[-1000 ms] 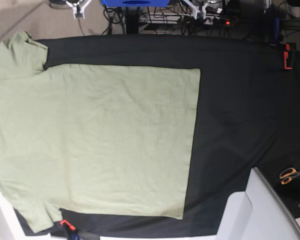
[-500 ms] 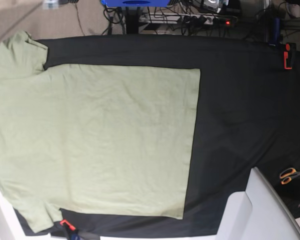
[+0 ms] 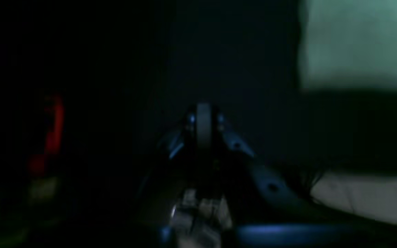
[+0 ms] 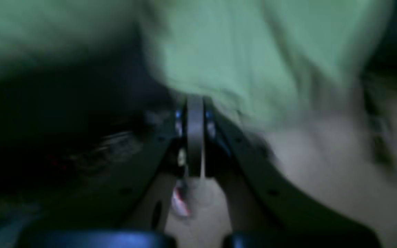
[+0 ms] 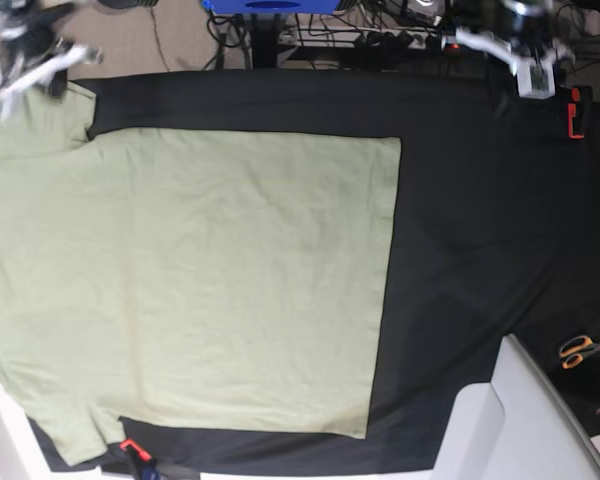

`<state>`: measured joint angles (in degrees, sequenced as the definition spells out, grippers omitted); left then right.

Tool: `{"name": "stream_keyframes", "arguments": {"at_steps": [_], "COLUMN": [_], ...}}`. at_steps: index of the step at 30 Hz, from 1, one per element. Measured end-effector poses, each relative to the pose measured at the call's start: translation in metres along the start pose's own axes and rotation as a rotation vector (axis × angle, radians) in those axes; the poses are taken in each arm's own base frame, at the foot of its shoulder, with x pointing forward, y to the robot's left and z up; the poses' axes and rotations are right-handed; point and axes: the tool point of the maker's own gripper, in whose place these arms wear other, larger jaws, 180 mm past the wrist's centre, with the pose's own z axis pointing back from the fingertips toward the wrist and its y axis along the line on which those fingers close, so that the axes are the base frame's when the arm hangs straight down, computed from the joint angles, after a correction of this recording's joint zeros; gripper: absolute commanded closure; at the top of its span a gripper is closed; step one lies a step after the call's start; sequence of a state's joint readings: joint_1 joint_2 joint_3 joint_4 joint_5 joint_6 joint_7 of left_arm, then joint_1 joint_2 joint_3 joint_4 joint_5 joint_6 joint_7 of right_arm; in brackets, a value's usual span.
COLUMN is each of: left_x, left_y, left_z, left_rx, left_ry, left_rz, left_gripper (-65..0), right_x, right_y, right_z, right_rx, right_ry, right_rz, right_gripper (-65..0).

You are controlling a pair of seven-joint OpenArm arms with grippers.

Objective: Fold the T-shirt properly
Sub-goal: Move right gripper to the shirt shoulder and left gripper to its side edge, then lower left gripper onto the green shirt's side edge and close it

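The pale sage-green T-shirt [image 5: 190, 280] lies flat on the black table cloth [image 5: 470, 230], with its hem toward the middle and a sleeve at the top left. My right gripper [image 5: 25, 72] hovers over that sleeve at the far left corner. The right wrist view shows its jaws [image 4: 195, 103] shut and empty, with green T-shirt fabric [image 4: 253, 51] just beyond them. My left gripper [image 5: 533, 78] is at the far right of the table, over bare cloth. The dark left wrist view shows the left gripper [image 3: 203, 117] shut on nothing, with a patch of the T-shirt [image 3: 357, 41] far off.
A red clamp [image 5: 576, 112] grips the cloth's far right edge next to my left gripper. Orange-handled scissors [image 5: 580, 350] lie at the right. A white panel [image 5: 520, 420] juts in at the near right. Another clamp [image 5: 132, 450] sits at the near edge. Cables crowd the floor behind.
Both arms have swung into the base view at the far edge, the right over the top-left sleeve and the left over the far right corner. The T-shirt has not moved.
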<state>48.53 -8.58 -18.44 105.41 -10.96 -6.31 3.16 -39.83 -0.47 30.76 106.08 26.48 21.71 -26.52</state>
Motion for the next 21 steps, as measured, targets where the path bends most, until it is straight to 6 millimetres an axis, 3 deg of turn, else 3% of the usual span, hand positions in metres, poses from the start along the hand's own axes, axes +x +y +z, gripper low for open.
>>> {"name": "stream_keyframes", "arguments": {"at_steps": [1,3,4,6,9,11,14,17,21], "left_x": [0.006,0.022,0.028,0.030,0.024,0.025,0.026,0.024,0.032], "left_y": [-0.001,-0.002,-0.002,-0.003,-0.002,0.000,-0.001,-0.004,-0.006], "left_z": [-0.004,-0.011,-0.014,-0.016,-0.016,-0.016,-0.016,-0.016,-0.016], "left_rx": [-0.001,0.001,0.000,-0.003,-0.003,0.003,0.002,-0.004,-0.045], "left_ry": [0.008,-0.015,-0.025,-0.027,-0.006,-0.007,-0.011,-0.009,-0.040], "left_rz": [0.000,-0.001,-0.009,-0.006,-0.009,-0.011,-0.008,0.030,0.234], "left_gripper": [-3.1,-22.1,-28.1,-27.8,-19.1,-15.3,-14.5,-14.6,-14.6], "right_x": [0.013,0.028,0.028,0.027,0.029,0.018,0.010,0.010,0.008], "right_y": [0.000,-0.006,-0.009,-0.025,-0.077,-0.109,-0.138,-0.147,-0.155], "right_z": [0.000,0.000,-0.001,-0.005,-0.009,-0.011,-0.019,-0.036,-0.051], "right_rx": [0.038,0.086,0.108,0.109,-0.007,-0.057,-0.064,-0.030,-0.008], "right_ry": [-0.038,-0.061,-0.047,-0.019,-0.024,0.045,0.097,0.102,0.106], "right_rz": [-0.010,-0.025,-0.022,-0.031,-0.194,-0.260,-0.334,-0.397,-0.469], "right_gripper": [-10.4,-22.5,-28.4,-40.4,-52.5,-53.6,-53.6,-53.6,-53.6]}}
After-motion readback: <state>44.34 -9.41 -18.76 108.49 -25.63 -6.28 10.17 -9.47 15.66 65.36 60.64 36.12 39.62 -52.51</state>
